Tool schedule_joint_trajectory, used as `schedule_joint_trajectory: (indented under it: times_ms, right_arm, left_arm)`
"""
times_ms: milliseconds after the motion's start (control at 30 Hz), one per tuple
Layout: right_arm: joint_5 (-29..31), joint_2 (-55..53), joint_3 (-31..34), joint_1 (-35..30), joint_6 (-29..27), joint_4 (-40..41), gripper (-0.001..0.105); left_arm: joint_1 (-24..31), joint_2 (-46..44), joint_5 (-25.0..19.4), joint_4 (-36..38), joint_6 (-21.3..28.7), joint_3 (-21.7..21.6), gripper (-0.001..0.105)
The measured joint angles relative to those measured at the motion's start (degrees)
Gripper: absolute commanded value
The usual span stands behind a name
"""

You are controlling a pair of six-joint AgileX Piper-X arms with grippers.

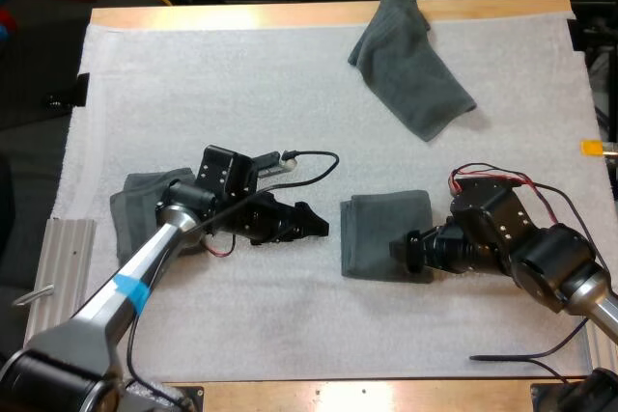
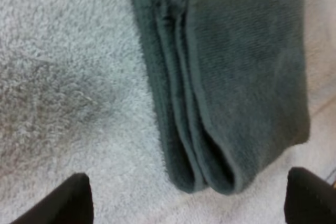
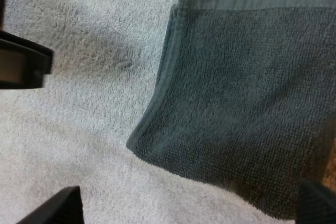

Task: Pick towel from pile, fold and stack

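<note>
On the white mat (image 1: 241,94), a folded dark grey-green towel (image 1: 381,227) lies just right of the left gripper (image 1: 316,223), spread wide, empty; the right gripper (image 1: 400,250), also spread and empty, overlaps its right edge.

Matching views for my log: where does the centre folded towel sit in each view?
High view: folded towel on the white mat, left gripper beside one edge, right gripper over the opposite side.
Left wrist view: folded towel ahead of open left fingers.
Right wrist view: folded towel ahead of open right fingers.
Shared landmark: its layered edge, facing the left gripper.
</note>
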Motion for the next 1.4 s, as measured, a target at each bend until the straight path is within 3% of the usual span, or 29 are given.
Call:
schedule_joint_trajectory:
  times_ms: [400, 933, 1400]
  right_arm:
    - [0.00, 0.00, 0.00, 0.00, 0.00, 0.00, 0.078]
    - [0.00, 0.00, 0.00, 0.00, 0.00, 0.00, 0.078]
    - [0.00, 0.00, 0.00, 0.00, 0.00, 0.00, 0.078]
  left_arm:
    - [0.00, 6.52, 0.58, -6.59, -1.14, 0.00, 0.072]
    - [-1.35, 11.78, 3.54, -8.97, -2.03, -0.45, 0.072]
    - [-8.97, 12.33, 1.56, -15.15, -11.15, -0.67, 0.072]
